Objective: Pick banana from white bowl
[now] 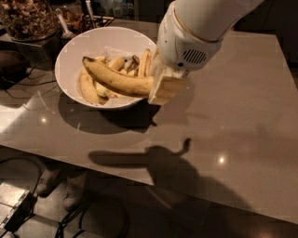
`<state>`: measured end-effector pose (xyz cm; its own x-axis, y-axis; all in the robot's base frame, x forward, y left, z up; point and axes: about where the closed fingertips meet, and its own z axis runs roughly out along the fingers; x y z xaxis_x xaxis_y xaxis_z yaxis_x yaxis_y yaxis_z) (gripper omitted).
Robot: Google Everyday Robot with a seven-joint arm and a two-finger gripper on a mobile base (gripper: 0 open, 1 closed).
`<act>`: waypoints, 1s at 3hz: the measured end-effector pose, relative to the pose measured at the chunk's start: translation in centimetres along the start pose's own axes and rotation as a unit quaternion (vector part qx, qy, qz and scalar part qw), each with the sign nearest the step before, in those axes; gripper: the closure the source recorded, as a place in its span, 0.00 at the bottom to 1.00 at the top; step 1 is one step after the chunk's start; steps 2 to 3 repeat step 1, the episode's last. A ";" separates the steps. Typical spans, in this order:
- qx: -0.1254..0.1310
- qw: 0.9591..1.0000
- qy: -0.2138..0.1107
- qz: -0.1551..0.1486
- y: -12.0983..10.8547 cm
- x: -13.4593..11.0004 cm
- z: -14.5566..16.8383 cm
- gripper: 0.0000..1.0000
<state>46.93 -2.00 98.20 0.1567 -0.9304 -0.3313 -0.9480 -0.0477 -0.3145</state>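
The long speckled yellow banana (116, 79) is held nearly level above the white bowl (77, 46), its dark tip pointing left. My gripper (163, 86) is shut on the banana's right end, over the bowl's right rim, with the white arm rising to the upper right. Several shorter bananas (91, 88) lie inside the bowl beneath it. The banana and arm cast a raised shadow on the table (223, 121).
A dark container of nuts (25, 18) stands at the back left on a dark stand, with utensils (88, 11) beside it. Cables (32, 83) lie left of the bowl. The table's front edge runs diagonally, with floor and cables (70, 218) below.
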 end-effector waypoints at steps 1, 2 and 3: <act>-0.001 1.000 0.001 0.001 0.2 0.1 0.0 1.00; -0.001 1.000 0.001 0.001 0.2 0.1 0.0 1.00; -0.001 1.000 0.001 0.001 0.2 0.1 0.0 1.00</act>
